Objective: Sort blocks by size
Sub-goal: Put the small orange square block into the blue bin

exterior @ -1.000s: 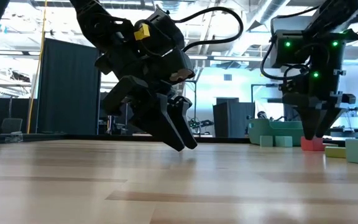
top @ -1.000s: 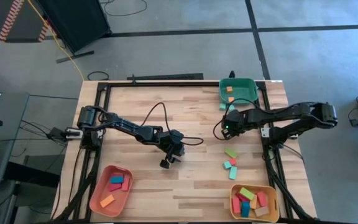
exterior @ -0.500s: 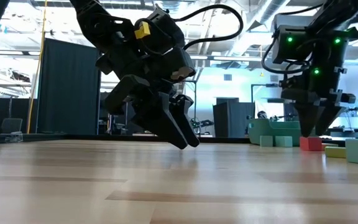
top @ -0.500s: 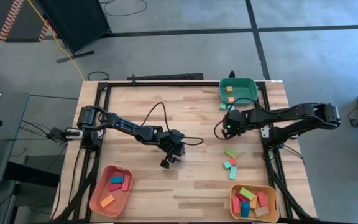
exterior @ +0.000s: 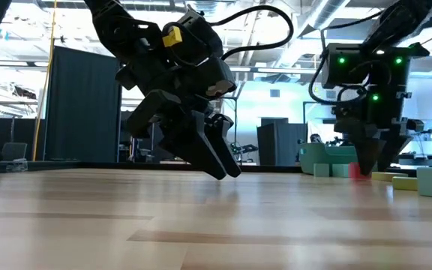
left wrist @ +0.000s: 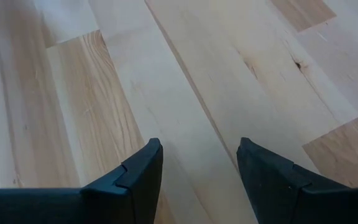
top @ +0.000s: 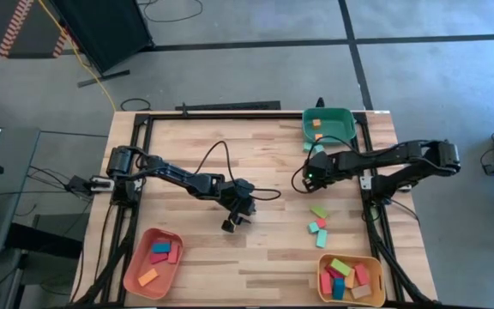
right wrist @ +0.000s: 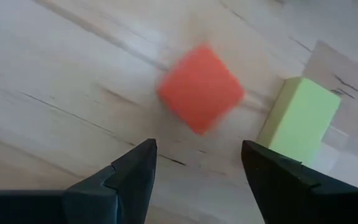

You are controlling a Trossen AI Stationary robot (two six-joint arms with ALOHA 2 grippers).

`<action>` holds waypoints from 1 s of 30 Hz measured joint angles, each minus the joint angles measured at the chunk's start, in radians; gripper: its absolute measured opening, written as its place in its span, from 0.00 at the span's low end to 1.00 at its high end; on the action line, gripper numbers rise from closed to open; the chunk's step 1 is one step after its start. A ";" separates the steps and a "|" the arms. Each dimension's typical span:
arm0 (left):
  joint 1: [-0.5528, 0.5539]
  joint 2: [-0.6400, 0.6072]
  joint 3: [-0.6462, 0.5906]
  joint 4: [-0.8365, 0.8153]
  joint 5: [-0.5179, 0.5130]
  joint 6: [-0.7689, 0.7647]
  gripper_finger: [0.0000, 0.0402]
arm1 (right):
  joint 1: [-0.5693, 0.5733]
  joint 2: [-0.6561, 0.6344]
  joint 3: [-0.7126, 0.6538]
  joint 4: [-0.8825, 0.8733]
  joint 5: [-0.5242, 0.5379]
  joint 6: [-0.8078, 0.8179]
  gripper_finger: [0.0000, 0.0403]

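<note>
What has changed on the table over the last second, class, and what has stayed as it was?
The right gripper has shifted a little toward the table's left side, over the small red cube, open, gripping nothing. In the low view it now partly hides that cube. The left gripper stays open and empty low over bare wood at mid-table. The cube has shifted left too; the other loose blocks and the green plastic tray, salmon plastic tray and yellow plastic tray lie unmoved.

Even overhead light falls on the bench [top: 256, 172], bright and without glare. In the low view the arms stand dark against a bright, hazy room. In the right wrist view the red block [right wrist: 201, 88] is smeared with blur; the wood grain is soft too.
</note>
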 joint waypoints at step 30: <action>0.000 0.000 0.000 -0.006 0.000 0.002 0.49 | -0.133 0.011 0.001 0.196 0.060 -0.252 0.78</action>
